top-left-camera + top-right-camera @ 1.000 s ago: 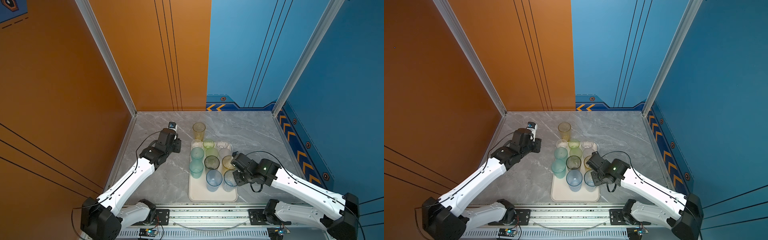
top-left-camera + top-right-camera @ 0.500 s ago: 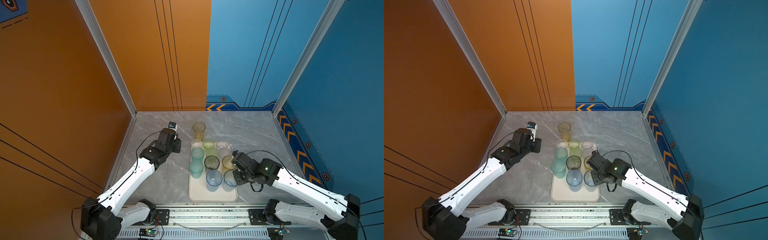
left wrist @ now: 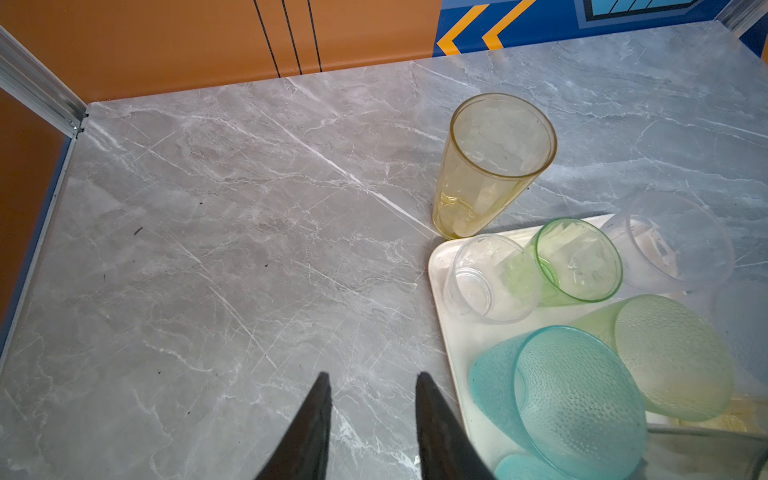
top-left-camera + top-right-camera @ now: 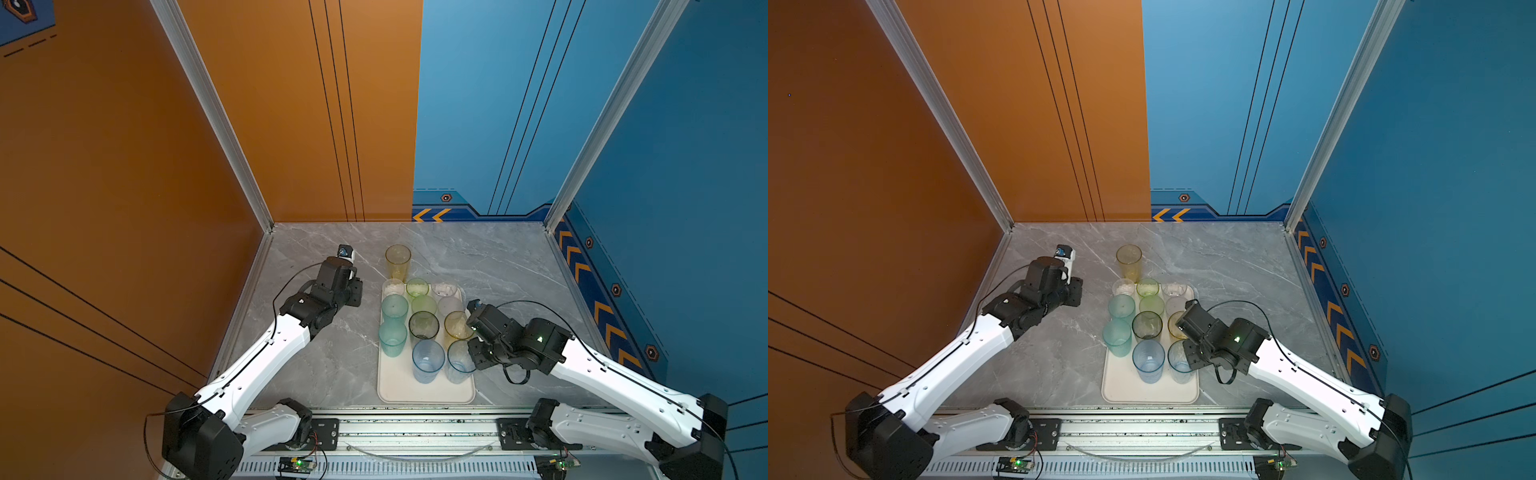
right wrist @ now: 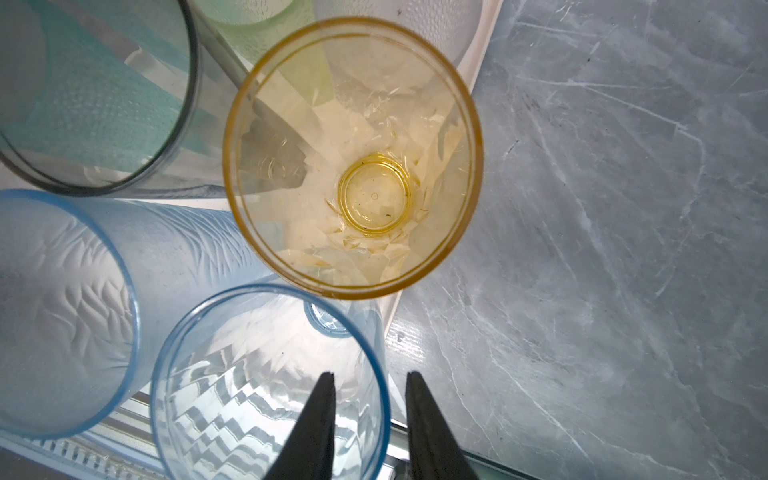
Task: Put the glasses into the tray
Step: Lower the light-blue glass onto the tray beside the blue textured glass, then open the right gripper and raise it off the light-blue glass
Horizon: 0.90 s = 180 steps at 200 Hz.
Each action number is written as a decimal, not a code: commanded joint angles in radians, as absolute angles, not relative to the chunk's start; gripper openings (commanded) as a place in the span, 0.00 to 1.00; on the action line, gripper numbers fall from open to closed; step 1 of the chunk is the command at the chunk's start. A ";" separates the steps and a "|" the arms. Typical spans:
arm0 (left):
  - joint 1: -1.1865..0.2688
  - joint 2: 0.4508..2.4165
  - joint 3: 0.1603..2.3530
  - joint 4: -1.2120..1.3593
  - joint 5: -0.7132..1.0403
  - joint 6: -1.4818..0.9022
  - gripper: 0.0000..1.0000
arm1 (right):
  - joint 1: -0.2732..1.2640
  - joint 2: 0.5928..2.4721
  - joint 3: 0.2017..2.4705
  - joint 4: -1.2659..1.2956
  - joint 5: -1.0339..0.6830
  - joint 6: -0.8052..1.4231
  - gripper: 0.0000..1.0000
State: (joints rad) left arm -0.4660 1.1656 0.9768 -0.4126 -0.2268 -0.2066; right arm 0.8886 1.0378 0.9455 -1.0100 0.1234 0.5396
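Glasses [image 4: 395, 307] stand upright and packed close on the flat cream-white tray with a low rim and rounded corners [image 4: 424, 395], eleven as I count them in both top views. Two teal tumblers [image 3: 577, 399] have a pebbled skin, the pale blue tumbler with a leaf-like relief [image 5: 70, 307] is frosted, and the smoky grey tumbler [image 4: 424, 325] is smooth. One tall yellow tumbler with a smooth round rim [image 4: 397, 262] stands apart on the grey veined marble tabletop [image 4: 340, 374], just beyond the tray's 11 o'clock corner. It is at about 2 o'clock from my left gripper [image 3: 370, 374], apart from it; those jaws are parted over bare marble and carry nothing. My right gripper [image 5: 369, 374] hangs over the clear-blue tumbler with zigzag facets [image 5: 266, 395] at the tray's 4 o'clock side. Its jaws are parted astride the rim, one finger [image 5: 320, 419] inside, one outside, and I see no squeeze on the wall.
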 commanded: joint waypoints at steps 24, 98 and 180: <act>-0.476 1.179 1.003 -0.429 -0.227 -0.201 0.35 | 0.880 1.003 0.977 -1.041 0.123 0.534 0.29; -0.476 1.202 1.000 -0.430 -0.221 -0.196 0.35 | 0.879 0.976 1.015 -1.066 0.138 0.528 0.29; -0.477 1.239 1.004 -0.411 -0.206 -0.189 0.35 | 0.861 0.937 1.158 -1.034 0.289 0.495 0.30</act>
